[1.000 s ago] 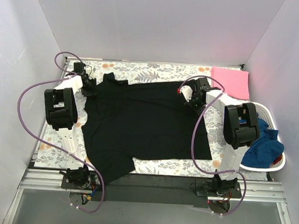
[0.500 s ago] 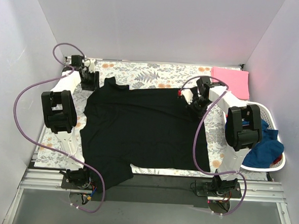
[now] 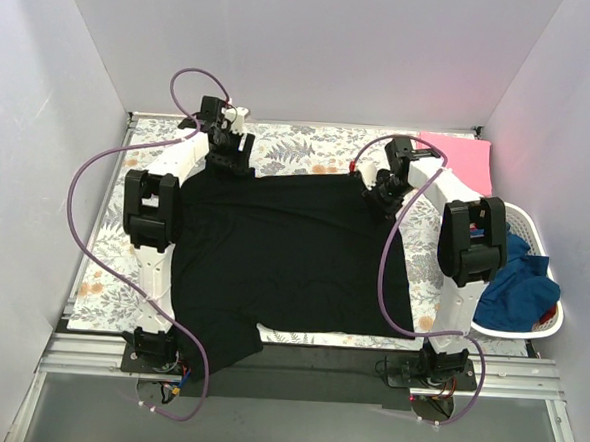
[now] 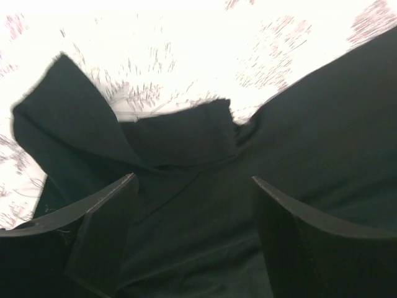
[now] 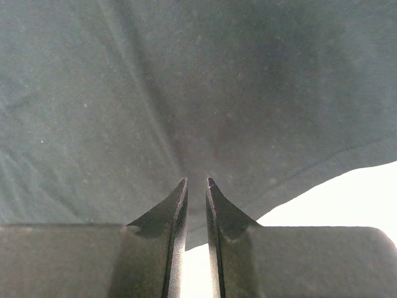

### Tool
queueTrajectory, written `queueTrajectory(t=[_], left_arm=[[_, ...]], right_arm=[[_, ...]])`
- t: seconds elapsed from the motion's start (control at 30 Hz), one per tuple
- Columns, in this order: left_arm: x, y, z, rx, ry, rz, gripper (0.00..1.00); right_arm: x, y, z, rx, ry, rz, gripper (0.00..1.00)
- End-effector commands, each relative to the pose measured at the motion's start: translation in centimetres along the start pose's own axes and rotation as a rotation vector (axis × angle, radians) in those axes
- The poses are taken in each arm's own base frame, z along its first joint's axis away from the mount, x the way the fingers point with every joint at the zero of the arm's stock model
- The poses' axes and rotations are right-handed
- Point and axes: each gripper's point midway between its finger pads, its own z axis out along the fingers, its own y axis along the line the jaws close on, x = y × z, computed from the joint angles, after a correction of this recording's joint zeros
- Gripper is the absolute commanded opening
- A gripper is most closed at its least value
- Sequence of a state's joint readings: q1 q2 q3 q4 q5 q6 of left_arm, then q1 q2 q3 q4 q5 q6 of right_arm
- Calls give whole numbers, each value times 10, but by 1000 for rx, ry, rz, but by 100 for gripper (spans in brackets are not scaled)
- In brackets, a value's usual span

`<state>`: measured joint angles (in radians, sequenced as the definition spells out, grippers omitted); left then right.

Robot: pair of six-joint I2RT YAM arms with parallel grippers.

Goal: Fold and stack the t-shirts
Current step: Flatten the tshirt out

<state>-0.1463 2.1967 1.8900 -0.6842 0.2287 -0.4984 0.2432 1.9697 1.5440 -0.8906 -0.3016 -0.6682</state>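
A black t-shirt (image 3: 283,250) lies spread on the floral table cover, one sleeve hanging over the near edge. My left gripper (image 3: 228,164) is open above the shirt's far left corner; in the left wrist view (image 4: 192,186) its jaws stand wide apart over the crumpled collar and sleeve (image 4: 180,133). My right gripper (image 3: 382,198) is at the shirt's far right corner, nearly shut and empty above the black fabric (image 5: 197,155) near its hem. A folded pink t-shirt (image 3: 459,159) lies at the far right corner.
A white basket (image 3: 535,231) with a blue garment (image 3: 521,290) stands at the right edge. The floral cover (image 3: 115,220) shows at the left and along the back. White walls close in on three sides. Purple cables loop over both arms.
My left gripper has moved right along the back, from the far left corner to the shirt's collar area. The shirt's top edge has been drawn straighter and its left side shifted right.
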Motion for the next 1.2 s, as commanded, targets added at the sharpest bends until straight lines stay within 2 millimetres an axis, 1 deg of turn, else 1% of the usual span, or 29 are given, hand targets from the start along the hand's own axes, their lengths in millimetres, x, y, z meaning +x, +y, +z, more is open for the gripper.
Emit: queueTrajectory(t=[0.0, 0.07, 0.2, 0.23, 0.3, 0.33, 0.37, 0.4, 0.47, 0.5, 0.57, 0.6, 0.63, 0.7, 0.73, 0.77, 0.83, 0.87, 0.97, 1.03, 1.07, 1.13, 1.17], left_arm=[[1, 14, -6, -93, 25, -6, 72], [6, 20, 0, -127, 39, -27, 73], [12, 25, 5, -161, 66, -48, 72], [13, 25, 6, -160, 70, -49, 71], [17, 25, 12, -155, 79, -53, 65], [16, 25, 12, -151, 73, -53, 62], [14, 24, 14, -145, 69, -54, 54], [14, 23, 17, -140, 66, -63, 49], [7, 20, 20, -118, 38, -67, 35], [0, 21, 23, -116, 14, -71, 20], [-8, 20, 25, -107, -6, -77, 9], [-23, 21, 24, -110, -44, -81, 0], [-24, 22, 29, -112, -49, -85, 0], [-32, 24, 33, -114, -79, -80, 0], [-43, 26, 32, -120, -111, -76, 0], [-41, 28, 40, -121, -107, -77, 0], [-52, 30, 43, -120, -134, -70, 0], [-47, 31, 52, -116, -121, -71, 0], [-49, 32, 58, -103, -123, -73, 0], [-49, 28, 60, -62, -122, -78, 10], [-53, 29, 57, -57, -134, -93, 24], [-67, 30, 40, -39, -181, -110, 35], [-67, 38, 34, -42, -190, -133, 39]], right_arm=[[0, 0, 1, -17, 7, 23, 24], [3, 2, 7, -29, 19, 27, 24], [6, 2, 13, -41, 29, 34, 24], [5, 1, 14, -42, 28, 34, 24], [6, 1, 16, -47, 32, 35, 24], [6, 1, 16, -47, 32, 35, 24], [7, 1, 17, -49, 34, 36, 24], [8, 2, 19, -52, 38, 35, 24], [11, 3, 22, -58, 44, 40, 24], [14, 4, 23, -65, 50, 42, 23], [17, 6, 26, -72, 58, 45, 22], [18, 6, 27, -71, 59, 45, 22], [21, 7, 30, -73, 69, 48, 21], [23, 8, 30, -75, 73, 50, 20], [25, 9, 32, -78, 78, 50, 20], [26, 9, 31, -75, 80, 50, 20], [27, 9, 31, -75, 82, 49, 20], [27, 9, 31, -73, 82, 47, 20], [26, 8, 31, -72, 81, 50, 20], [24, 8, 30, -71, 78, 53, 20], [23, 9, 30, -71, 75, 52, 20], [19, 9, 27, -71, 59, 48, 21], [15, 9, 25, -70, 48, 47, 21]])
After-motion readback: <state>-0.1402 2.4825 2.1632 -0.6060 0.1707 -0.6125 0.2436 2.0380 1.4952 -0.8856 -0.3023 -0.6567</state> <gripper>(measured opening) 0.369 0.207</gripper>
